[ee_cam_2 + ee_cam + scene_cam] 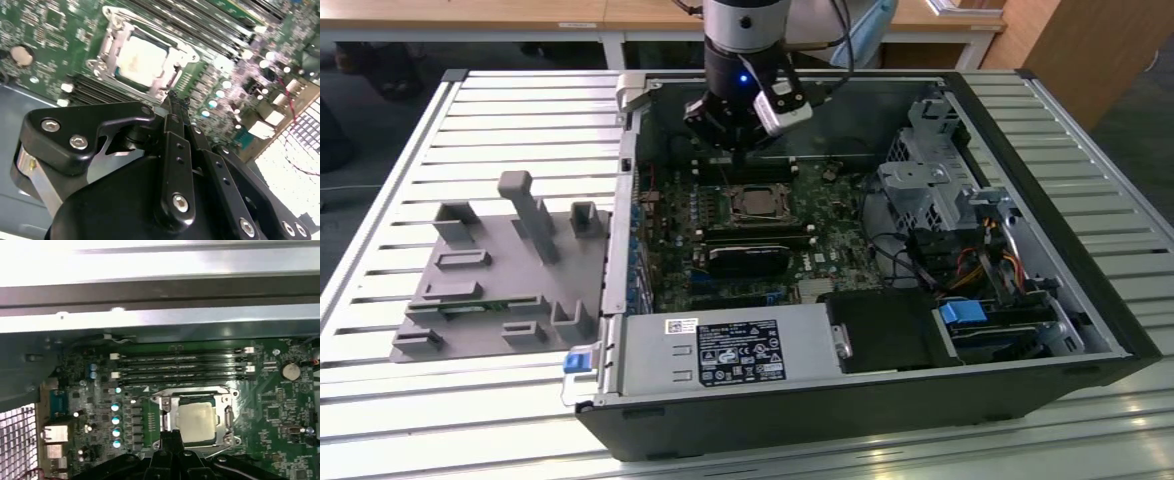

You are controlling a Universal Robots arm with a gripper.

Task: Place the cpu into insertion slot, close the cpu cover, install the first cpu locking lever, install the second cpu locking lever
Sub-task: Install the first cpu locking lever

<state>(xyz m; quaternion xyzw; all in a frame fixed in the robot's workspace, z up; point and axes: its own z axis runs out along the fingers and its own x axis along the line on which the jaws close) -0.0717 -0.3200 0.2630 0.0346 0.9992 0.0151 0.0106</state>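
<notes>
An open case (854, 410) is laid on a slatted surface (400, 420), and the arm (747, 25) is lowered into it from above. The claw (742, 158) is held over the green board (834, 240), near the slot. In both wrist views the claw (173, 100) (170, 436) is seen clenched, its fingers pressed together with nothing gripped between them. Its tip is seen against the edge of the slot (107, 47). Whether the metal is touched, or how high the tip is held above it, cannot be told.

The cpu (197, 422) is seated in the slot with its pale face turned up. The cover (172, 407) is laid flat around it, so that the cpu is framed by the cut-out. How the locking levers stand cannot be made out.

Long memory slots (182, 367) are lined up just beside the slot. A power supply (720, 350) is mounted along the near edge of the case. A grey tray (480, 290) with upright posts is set on the surface, at the exterior view's left of the case and apart from it.
</notes>
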